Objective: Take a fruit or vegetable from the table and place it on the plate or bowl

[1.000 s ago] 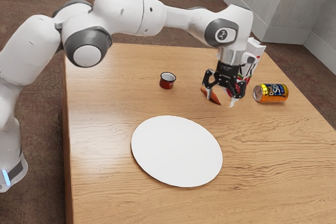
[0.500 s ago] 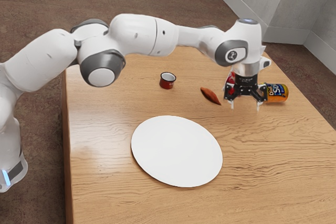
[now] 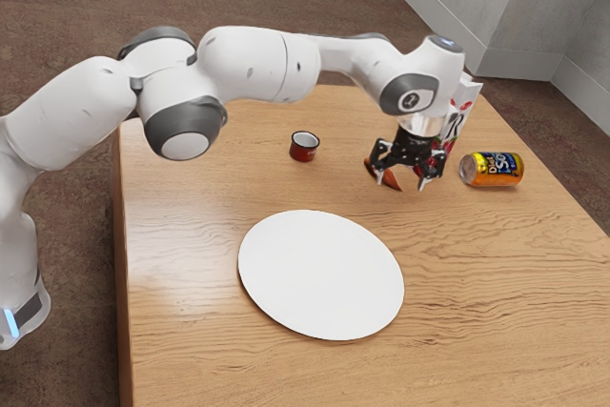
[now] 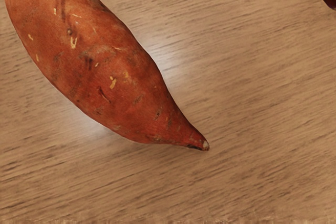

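An orange-brown sweet potato (image 4: pixel 100 66), tapering to a pointed tip, lies on its side on the far half of the tabletop (image 3: pixel 191 264). A round white plate (image 3: pixel 320 274) lies flat nearer the front edge, apart from it.
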`<state>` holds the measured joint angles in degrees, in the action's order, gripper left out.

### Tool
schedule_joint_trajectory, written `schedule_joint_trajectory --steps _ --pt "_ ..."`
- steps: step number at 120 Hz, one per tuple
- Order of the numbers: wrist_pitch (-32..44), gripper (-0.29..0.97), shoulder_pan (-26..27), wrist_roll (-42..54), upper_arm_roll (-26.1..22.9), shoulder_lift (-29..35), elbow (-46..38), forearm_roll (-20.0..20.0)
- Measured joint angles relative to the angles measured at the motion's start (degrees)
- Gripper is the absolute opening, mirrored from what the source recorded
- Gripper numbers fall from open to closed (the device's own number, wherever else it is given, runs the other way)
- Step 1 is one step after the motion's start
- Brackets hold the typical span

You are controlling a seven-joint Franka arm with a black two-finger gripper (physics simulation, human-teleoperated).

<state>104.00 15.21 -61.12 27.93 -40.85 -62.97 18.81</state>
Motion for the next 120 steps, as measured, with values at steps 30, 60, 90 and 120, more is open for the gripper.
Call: schedule_joint_trajectory --steps 30,60,90,120 --pt "0.99 0.66 -0.54 -1.19 -1.09 -0.99 2.66 -0.15" --pt "5.27 0.66 -1.22 -1.9 1.25 -1.85 2.13 0.75" --pt "6.67 0.66 -0.73 -2.34 3.75 -1.87 -1.58 2.43" --pt "4.25 0.66 2.15 -2.65 7.47 0.41 -6.57 2.55"
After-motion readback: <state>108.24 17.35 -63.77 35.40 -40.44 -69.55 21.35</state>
